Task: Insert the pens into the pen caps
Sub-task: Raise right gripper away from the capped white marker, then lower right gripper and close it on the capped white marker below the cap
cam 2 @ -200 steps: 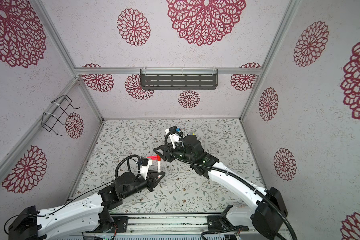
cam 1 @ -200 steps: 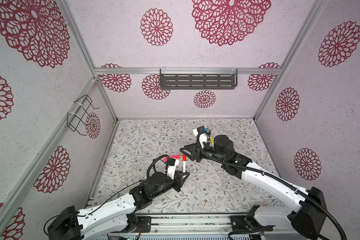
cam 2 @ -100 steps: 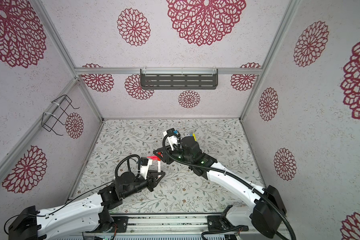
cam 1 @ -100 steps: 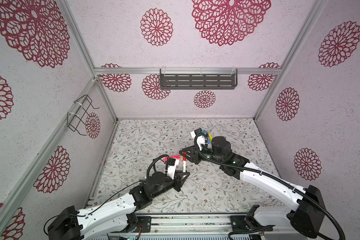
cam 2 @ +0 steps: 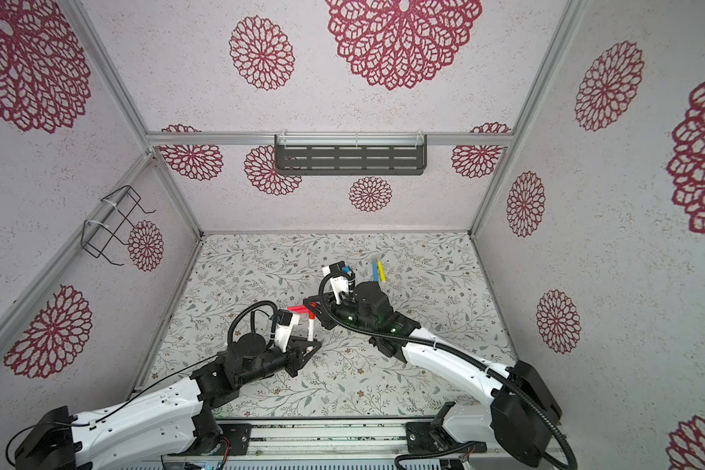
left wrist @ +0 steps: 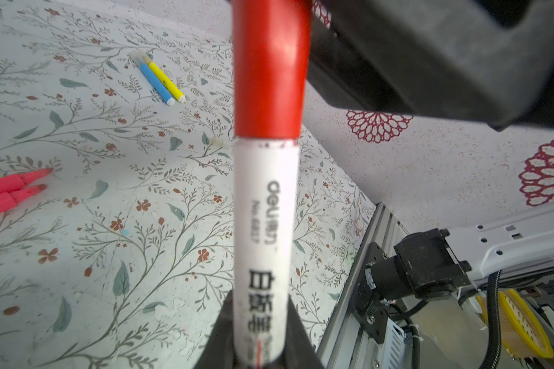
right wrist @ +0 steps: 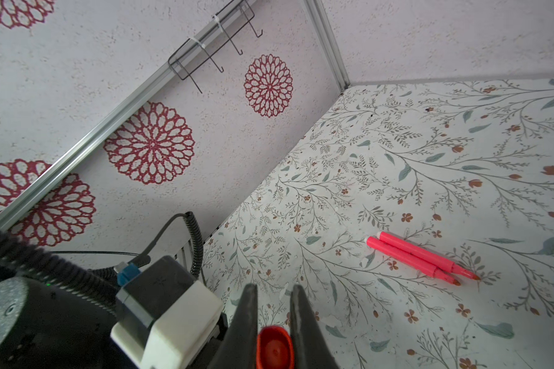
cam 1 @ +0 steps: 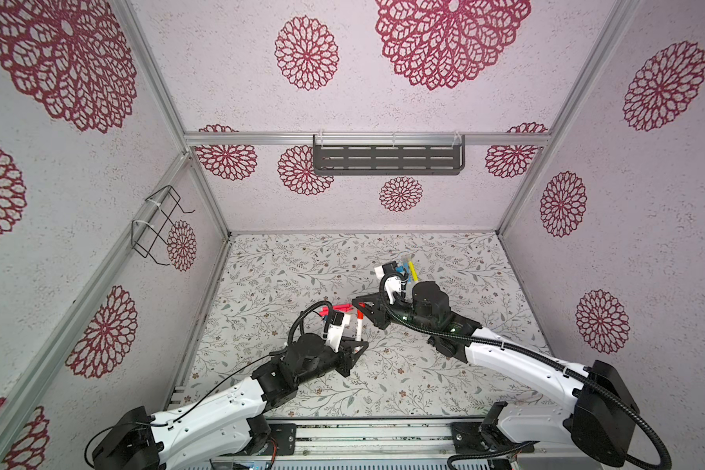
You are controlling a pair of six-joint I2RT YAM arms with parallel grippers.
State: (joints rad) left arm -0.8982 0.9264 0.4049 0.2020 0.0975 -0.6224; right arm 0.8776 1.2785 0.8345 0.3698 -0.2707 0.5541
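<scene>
Pens: 2 pink (right wrist: 429, 256) (right wrist: 403, 259), 1 white (left wrist: 264, 223), 1 blue (left wrist: 155, 83), 1 yellow (left wrist: 166, 81); 1 red cap (right wrist: 274, 348).

Pale textured walls (cam 1: 220, 61) with big crimson lace-flower rosettes (cam 1: 307, 53) all round. Dark grey slotted metal shelf (cam 1: 387, 159) hangs on the back wall's silver aluminium rail (cam 1: 253, 139), black wire rack (cam 1: 155, 224) is zip-tied to the left wall, and the surface (cam 1: 285, 268) has a leafy floral print.

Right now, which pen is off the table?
The white pen, upright in the left gripper, red cap on top. The pink pens, blue pen and yellow pen lie flat.
</scene>
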